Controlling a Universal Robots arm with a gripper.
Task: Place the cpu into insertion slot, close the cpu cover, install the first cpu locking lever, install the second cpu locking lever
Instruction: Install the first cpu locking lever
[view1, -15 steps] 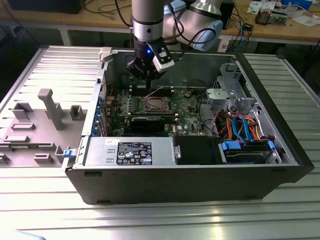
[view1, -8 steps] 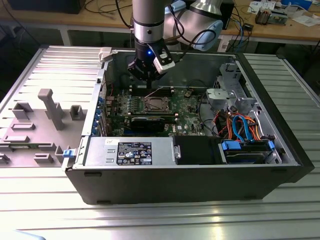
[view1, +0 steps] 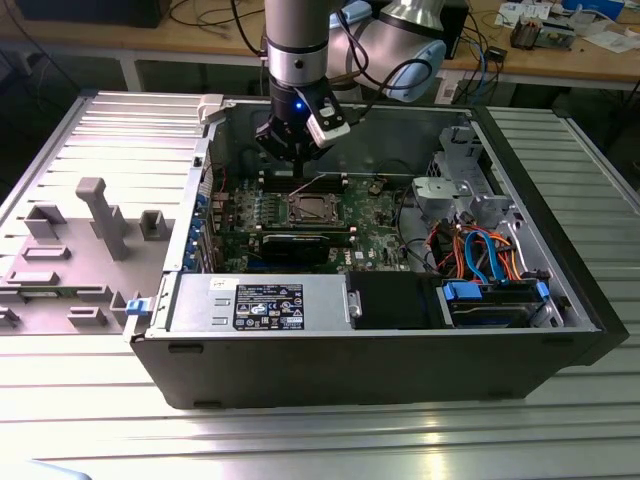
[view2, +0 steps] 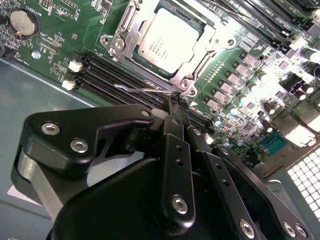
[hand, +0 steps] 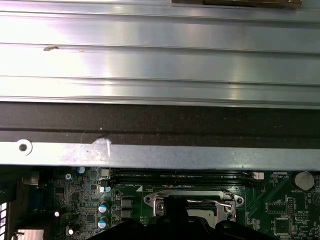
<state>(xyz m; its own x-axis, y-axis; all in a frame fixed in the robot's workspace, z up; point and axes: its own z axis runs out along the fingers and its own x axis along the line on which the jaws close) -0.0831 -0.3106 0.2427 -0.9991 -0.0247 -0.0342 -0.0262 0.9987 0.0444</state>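
Jaws look pressed together on the black gripper, touching the thin silver wire locking lever lying crosswise just ahead, shiny square cpu beyond it.

The flat, square, silver-grey metal-topped cpu sits level in the silver-rimmed square insertion slot, just beyond the tip of the claw. The thin silver metal cpu cover, a windowed frame, lies flat over the chip's edges. A thin silver wire locking lever stands out from the frame's nearest corner, right at the claw's tip.
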